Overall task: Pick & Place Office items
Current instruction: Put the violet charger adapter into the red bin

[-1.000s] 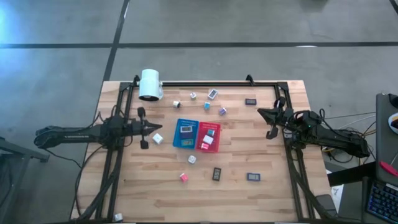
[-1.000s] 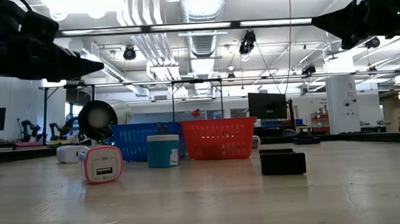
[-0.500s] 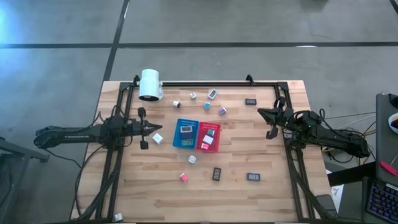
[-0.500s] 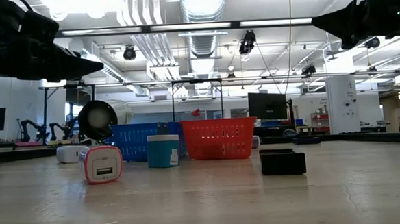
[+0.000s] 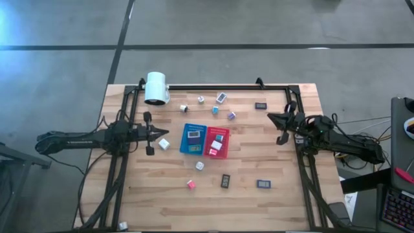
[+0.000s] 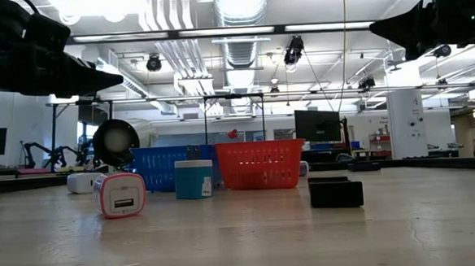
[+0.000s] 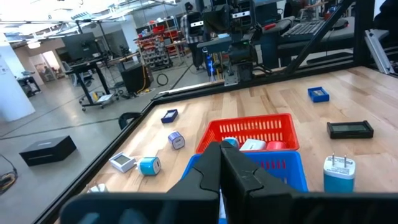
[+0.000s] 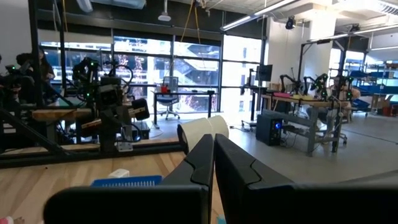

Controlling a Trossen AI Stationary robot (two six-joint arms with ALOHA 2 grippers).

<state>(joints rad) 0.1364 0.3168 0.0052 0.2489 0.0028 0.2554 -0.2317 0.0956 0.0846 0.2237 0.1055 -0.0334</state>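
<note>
- Wooden planks made up the table (image 5: 162, 194), which had a black frame round its edges and stood on a grey concrete floor (image 5: 259, 26).
- At the middle of the table a blue tray (image 5: 193, 139) and a red tray (image 5: 217, 142) stood side by side, touching.
- Two flat pieces lay in the blue tray; the red tray held a teal cube, a white cube and a pink one.
- The other office items (image 5: 213, 103) lay scattered about the trays: small cubes near the far edge, a dark flat rectangle (image 5: 261, 105) at the far right, a white cube (image 5: 163, 144) just left of the blue tray.
- Nearer the front lay a white cube (image 5: 200, 166), a pink cube (image 5: 191, 184) and two dark rectangles (image 5: 226, 180) (image 5: 263, 184).
- A big white cylinder (image 5: 156, 88) lay on its side at the far left corner.
- The left gripper (image 5: 160, 134) hung above the table's left side, close to the white cube, its fingers (image 7: 236, 177) pressed together and holding nothing.
- The right gripper (image 5: 271, 117) hung above the right side, well apart from the trays, its fingers (image 8: 198, 158) also together and empty.
- From table height, a pink-and-white cube (image 6: 119, 194), a teal cube (image 6: 194, 178) and a dark rectangle (image 6: 335, 192) stood in front of the two trays.
</note>
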